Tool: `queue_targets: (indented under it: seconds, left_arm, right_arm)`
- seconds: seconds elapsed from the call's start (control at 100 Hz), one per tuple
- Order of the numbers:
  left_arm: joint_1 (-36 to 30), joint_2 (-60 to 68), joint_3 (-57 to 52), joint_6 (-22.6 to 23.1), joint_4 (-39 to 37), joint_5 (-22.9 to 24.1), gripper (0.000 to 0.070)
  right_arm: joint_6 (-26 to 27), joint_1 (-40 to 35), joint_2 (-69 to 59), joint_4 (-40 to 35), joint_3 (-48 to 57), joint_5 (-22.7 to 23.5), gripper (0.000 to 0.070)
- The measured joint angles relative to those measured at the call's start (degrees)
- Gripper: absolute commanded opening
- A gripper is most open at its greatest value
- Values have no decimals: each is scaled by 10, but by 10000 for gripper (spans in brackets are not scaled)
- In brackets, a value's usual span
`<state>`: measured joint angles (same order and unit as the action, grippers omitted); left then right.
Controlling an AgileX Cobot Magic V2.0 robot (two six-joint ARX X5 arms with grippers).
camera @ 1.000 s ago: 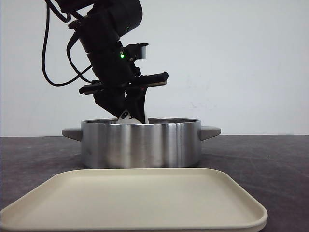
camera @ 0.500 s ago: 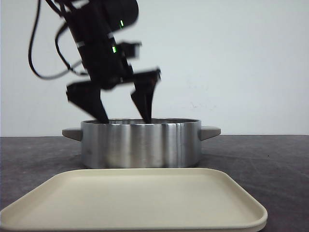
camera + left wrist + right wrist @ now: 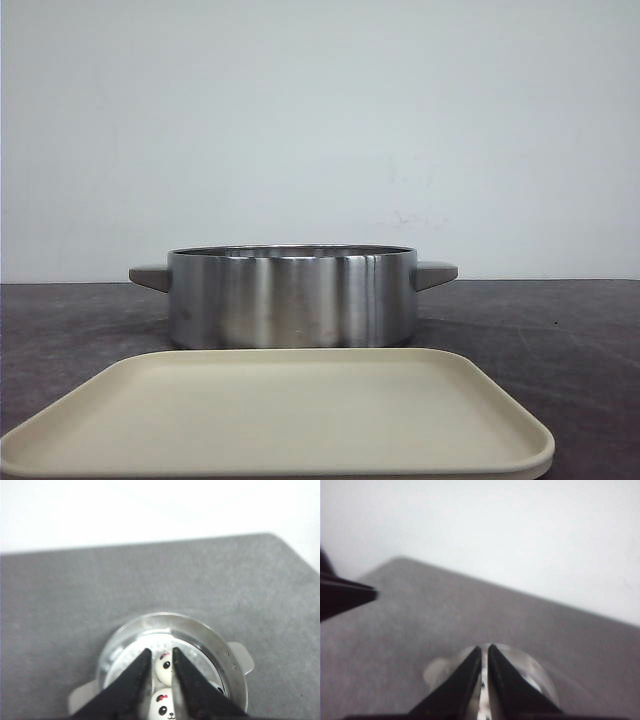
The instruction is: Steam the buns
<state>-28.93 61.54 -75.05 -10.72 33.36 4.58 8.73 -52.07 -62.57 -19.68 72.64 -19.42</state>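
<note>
Left gripper (image 3: pixel 160 652) narrowly parted, empty | buns (image 3: pixel 164 664) in pot (image 3: pixel 200 630): wrist-only | right gripper (image 3: pixel 485 650) nearly closed

Buns (image 3: pixel 165 666) inside pot (image 3: pixel 290 296), tray (image 3: pixel 280 415) in front of pot, both on table (image 3: pixel 560 330)

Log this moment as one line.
buns: in pot | tray: bare | left gripper: nearly shut, empty, above pot | right gripper: shut, empty
</note>
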Motion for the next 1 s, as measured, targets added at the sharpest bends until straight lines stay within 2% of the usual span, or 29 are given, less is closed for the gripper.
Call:
queue_targets:
  seconds: [0.08, 0.14, 0.28, 1.0]
  left_arm:
    - [12, -44, 16, 3, 14, 0, 6]
    - [22, -72, 30, 3, 17, 0, 6]
    - [37, -105, 40, 3, 39, 0, 6]
    - [37, -109, 40, 7, 41, 0, 6]
  right_arm:
    - [-7, -1, 8, 91, -66, -6, 15]
    - [-9, -1, 3, 125, -99, -17, 15]
    - [-10, 0, -9, 126, -107, -16, 15]
    - [-11, 0, -2, 134, -106, -16, 15]
